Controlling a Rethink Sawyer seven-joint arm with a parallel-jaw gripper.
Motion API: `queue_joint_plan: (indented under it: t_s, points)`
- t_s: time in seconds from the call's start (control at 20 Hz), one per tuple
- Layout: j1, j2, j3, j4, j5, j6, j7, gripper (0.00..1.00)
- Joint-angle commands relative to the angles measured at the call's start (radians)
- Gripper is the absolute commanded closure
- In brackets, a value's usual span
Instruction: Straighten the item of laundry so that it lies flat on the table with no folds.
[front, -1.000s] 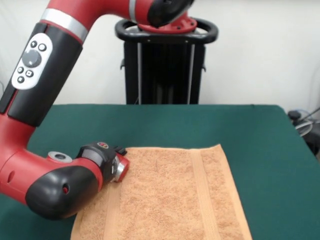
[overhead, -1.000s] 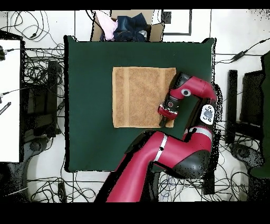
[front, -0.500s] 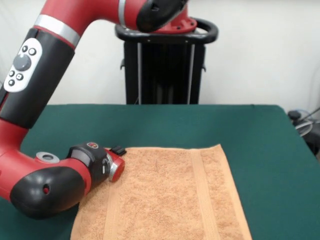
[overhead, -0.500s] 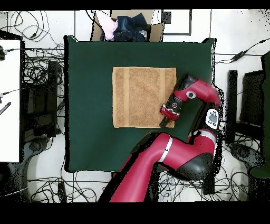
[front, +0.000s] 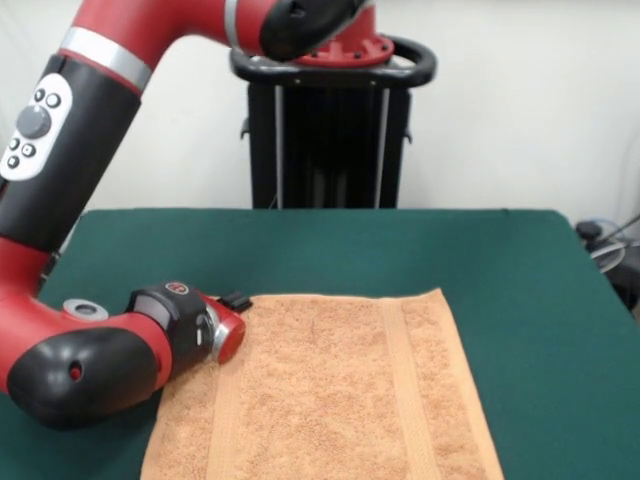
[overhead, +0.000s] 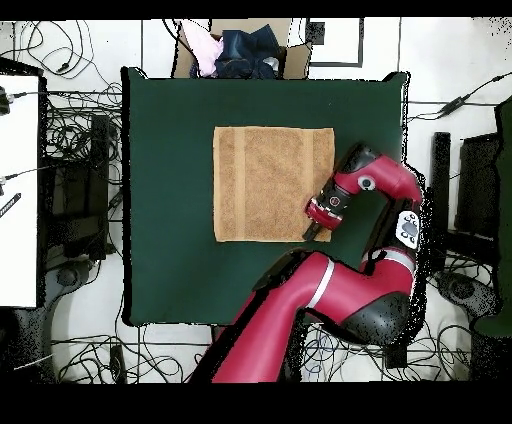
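Note:
The item of laundry (front: 340, 390), an orange-tan terry towel with two woven bands, lies spread out flat on the green table (front: 520, 270). From overhead the towel (overhead: 272, 183) reads as a neat square near the middle of the table (overhead: 170, 150), with no folds showing. My gripper (front: 237, 300) sits low at the towel's far left corner in the front view, behind the red and black wrist. In the overhead view the gripper (overhead: 312, 230) is at the towel's lower right corner. The wrist hides how the gripper stands.
The black pedestal (front: 330, 130) rises behind the table. An open cardboard box of clothes (overhead: 240, 50) sits past the table's top edge overhead. Cables litter the floor around the table, and a white surface (overhead: 20, 190) stands at the left.
The wrist and forearm have swung a little about the gripper, leftward in the front view and rightward overhead. The towel has not moved.

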Motion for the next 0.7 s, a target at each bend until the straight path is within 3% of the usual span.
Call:
queue_joint_plan:
  t_s: [0.05,0.4,0.7]
  points:
    - [-0.026,0.215,0.103,0.419,-0.282,-1.264,0.062,1.00]
    - [-0.047,0.196,0.135,0.491,-0.255,-1.438,0.123,1.00]
    - [-0.070,0.179,0.165,0.577,-0.266,-1.691,0.233,1.00]
